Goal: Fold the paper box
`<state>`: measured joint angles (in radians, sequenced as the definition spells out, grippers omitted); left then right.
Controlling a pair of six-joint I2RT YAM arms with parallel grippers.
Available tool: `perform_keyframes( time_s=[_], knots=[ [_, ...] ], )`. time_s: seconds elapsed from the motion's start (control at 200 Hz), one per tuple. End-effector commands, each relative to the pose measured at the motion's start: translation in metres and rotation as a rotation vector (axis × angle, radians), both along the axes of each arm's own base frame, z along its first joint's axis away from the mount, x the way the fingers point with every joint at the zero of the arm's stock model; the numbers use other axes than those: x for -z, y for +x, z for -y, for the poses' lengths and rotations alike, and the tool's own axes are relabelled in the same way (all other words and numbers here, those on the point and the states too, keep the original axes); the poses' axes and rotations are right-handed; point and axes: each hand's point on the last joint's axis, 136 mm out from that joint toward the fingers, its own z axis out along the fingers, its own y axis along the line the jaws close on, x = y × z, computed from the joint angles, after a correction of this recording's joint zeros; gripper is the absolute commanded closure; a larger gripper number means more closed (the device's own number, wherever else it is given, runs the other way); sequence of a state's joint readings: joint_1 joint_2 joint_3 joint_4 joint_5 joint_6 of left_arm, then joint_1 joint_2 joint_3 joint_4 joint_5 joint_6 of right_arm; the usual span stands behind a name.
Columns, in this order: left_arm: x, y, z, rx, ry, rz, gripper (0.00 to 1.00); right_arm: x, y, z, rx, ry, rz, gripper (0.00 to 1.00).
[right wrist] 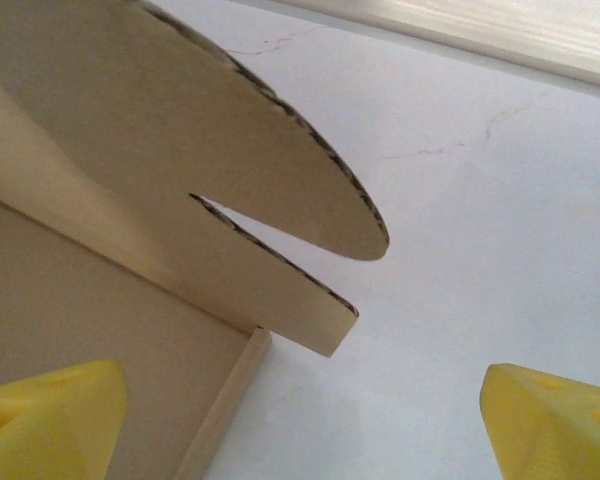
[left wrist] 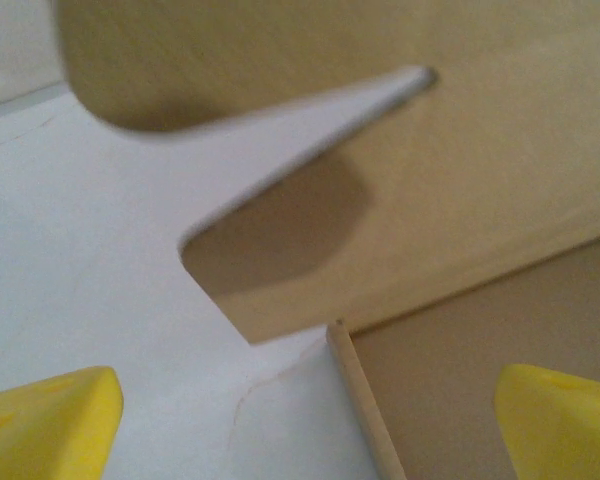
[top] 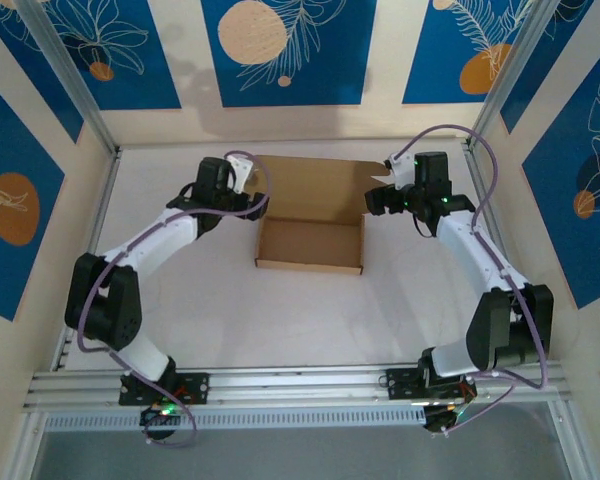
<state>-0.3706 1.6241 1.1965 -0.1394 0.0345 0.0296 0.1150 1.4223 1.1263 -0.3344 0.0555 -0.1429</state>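
The paper box [top: 310, 243] is plain brown cardboard in the middle of the white table. Its shallow tray lies at the front and its lid panel [top: 315, 185] stands up behind it. My left gripper [top: 243, 173] hovers at the lid's far left corner, open. In the left wrist view the yellow fingertips [left wrist: 50, 425] stand wide apart over the tray's side wall [left wrist: 365, 405] and a rounded tab [left wrist: 280, 240]. My right gripper [top: 385, 180] is at the far right corner, also open. Its fingertips [right wrist: 555, 420] stand wide apart below the right rounded tab [right wrist: 230, 150], with nothing held.
Walls with blue patterned panels [top: 285, 45] close in the table at the back and sides. An aluminium rail [top: 300, 385] with both arm bases runs along the near edge. Bare white table [top: 180, 300] lies to the left, right and front of the box.
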Motion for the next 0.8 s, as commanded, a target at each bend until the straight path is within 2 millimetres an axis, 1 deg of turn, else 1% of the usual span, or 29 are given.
perform_keyframes(
  time_s=[0.0,0.125,0.18,0.295,0.38,0.43,0.5,0.56,0.655,0.685,0.79],
  knots=[
    [-0.034,0.018,0.01,0.1,-0.073,0.113,0.04,0.001,0.008,-0.009,-0.085,0.04,0.053,0.06],
    [-0.043,0.029,-0.004,0.103,-0.124,0.178,0.04,0.003,0.015,-0.006,-0.128,0.053,0.078,0.08],
    [-0.046,0.03,-0.008,0.126,-0.137,0.215,0.04,0.005,0.017,-0.006,-0.147,0.072,0.078,0.08],
    [-0.049,0.036,-0.012,0.183,-0.127,0.287,0.04,0.005,0.022,-0.016,-0.213,0.115,0.086,0.11],
    [-0.049,0.044,-0.009,0.236,-0.169,0.288,0.05,0.006,0.024,-0.028,-0.271,0.143,0.08,0.13],
    [-0.054,0.046,-0.002,0.296,-0.216,0.306,0.06,0.007,0.024,-0.035,-0.306,0.152,0.087,0.13],
    [-0.055,0.046,0.008,0.362,-0.264,0.331,0.08,0.011,0.024,-0.041,-0.333,0.143,0.083,0.14],
    [-0.054,0.047,0.014,0.391,-0.302,0.332,0.13,0.018,0.027,-0.039,-0.318,0.122,0.068,0.16],
    [-0.046,0.05,0.02,0.409,-0.33,0.283,0.26,0.024,0.033,-0.034,-0.281,0.1,0.05,0.24],
    [-0.043,0.049,0.021,0.415,-0.336,0.269,0.3,0.024,0.036,-0.032,-0.263,0.093,0.052,0.27],
    [-0.037,0.045,0.022,0.408,-0.341,0.25,0.47,0.02,0.04,-0.029,-0.223,0.075,0.082,0.37]
  ],
)
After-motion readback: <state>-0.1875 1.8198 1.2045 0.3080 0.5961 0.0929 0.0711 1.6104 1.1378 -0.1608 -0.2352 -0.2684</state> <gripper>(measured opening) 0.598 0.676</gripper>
